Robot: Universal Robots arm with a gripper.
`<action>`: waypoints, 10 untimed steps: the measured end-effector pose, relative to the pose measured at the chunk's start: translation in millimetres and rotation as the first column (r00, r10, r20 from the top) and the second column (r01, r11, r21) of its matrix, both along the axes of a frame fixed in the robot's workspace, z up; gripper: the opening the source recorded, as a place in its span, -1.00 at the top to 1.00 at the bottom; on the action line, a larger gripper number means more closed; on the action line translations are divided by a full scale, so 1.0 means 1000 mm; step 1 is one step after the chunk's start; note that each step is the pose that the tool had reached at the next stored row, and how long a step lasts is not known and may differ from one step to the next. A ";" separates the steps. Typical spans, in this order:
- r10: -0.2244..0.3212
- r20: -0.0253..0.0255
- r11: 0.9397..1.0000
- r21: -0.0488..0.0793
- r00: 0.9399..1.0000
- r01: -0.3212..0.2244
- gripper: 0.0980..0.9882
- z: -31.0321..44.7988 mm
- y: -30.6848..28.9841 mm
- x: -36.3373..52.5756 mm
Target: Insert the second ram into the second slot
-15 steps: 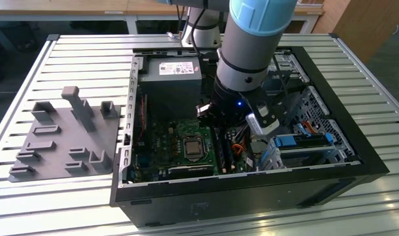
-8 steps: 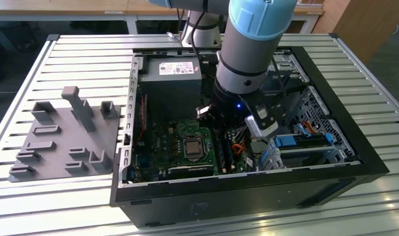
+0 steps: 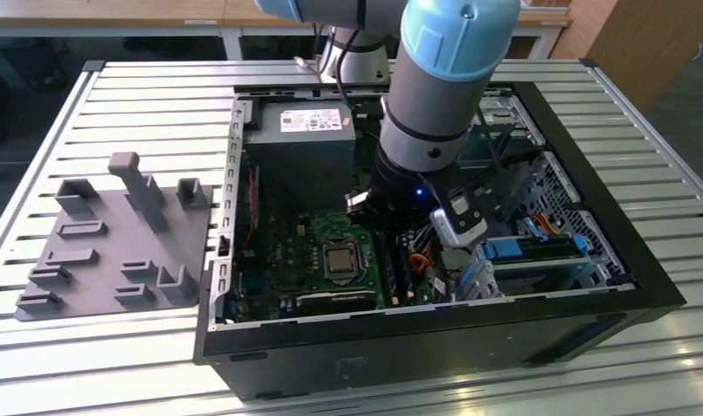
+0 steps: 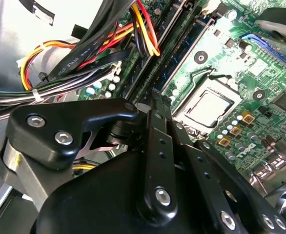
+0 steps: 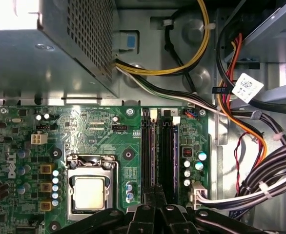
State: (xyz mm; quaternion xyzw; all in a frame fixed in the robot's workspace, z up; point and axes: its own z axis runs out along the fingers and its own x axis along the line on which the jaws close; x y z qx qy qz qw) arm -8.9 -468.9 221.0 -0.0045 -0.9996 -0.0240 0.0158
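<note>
Beside the processor socket (image 5: 91, 191), on its cable-bundle side, two memory slots ran parallel along the motherboard (image 5: 99, 131). The second ram (image 5: 152, 151) appeared to stand edge-on in the slot nearer the socket, its long axis pointing straight out from the fingertips. The gripper (image 5: 155, 191) hung directly over that stick's middle with its jaws pressed together. They did not pinch the board's edge; whether they bore on it could not be told.

motherboard (image 5: 94, 131) green | power supply (image 5: 45, 53) grey | cables (image 5: 192, 53) yellow, black | hand (image 5: 157, 214) black
</note>
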 end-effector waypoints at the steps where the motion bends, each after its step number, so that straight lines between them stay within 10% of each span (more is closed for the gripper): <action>1: 0.000 0.000 1.000 0.000 1.000 0.000 0.98 -0.0007 0.0000 0.0000; 10: 0.000 0.000 1.000 -0.001 1.000 0.000 0.98 -0.0056 0.0000 0.0000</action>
